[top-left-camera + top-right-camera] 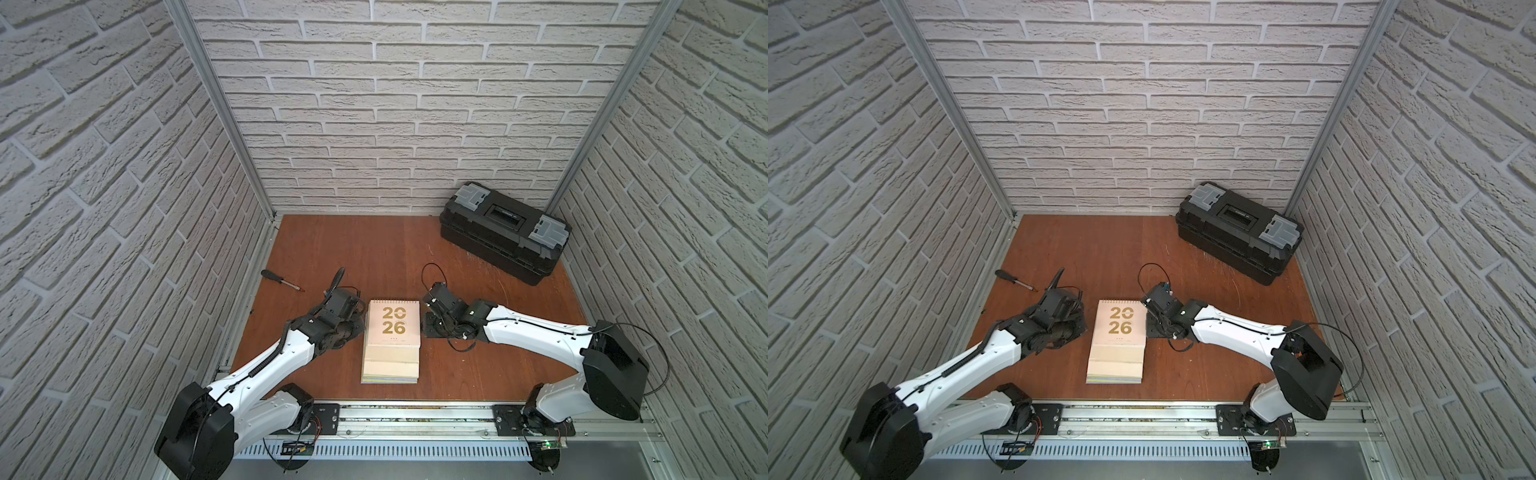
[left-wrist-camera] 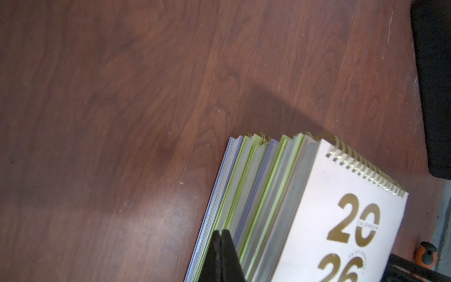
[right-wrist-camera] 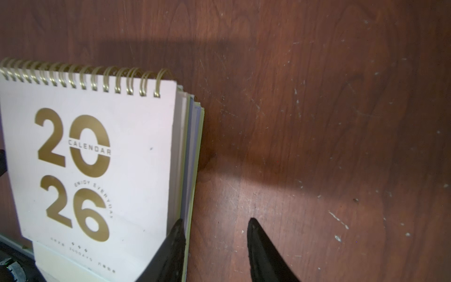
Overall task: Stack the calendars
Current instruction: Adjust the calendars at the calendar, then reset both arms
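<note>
Calendars [image 1: 392, 338] are all in one pile with the cream "2026" cover on top. In both top views the pile sits mid-table, a bit toward the near side, with the spiral edge pointing far. The left gripper [image 1: 353, 328] is tucked up by the pile's left edge and the right gripper [image 1: 430, 326] is just off its right edge, so the pile sits between them. There's lots of bare table [image 1: 374, 249] on the far side. The black toolbox [image 1: 503, 232] is well away in the far right corner, and a screwdriver [image 1: 280, 280] lies off to the far left.

Left wrist view: the left gripper [image 2: 220, 232] is closed tight, fingers together with nothing between them, right in front of the pile's left side. I can't tell if it's actually touching. The edges here aren't flush. Lavender and green layers step out like a fan, and the spiral ends are staggered.

Right wrist view: the right gripper [image 3: 216, 219] is open and holding nothing. One of its fingers [image 3: 177, 241] is at the pile's right edge and the other is over bare wood. Only slim green and lavender edges peek out under the cream cover.
</note>
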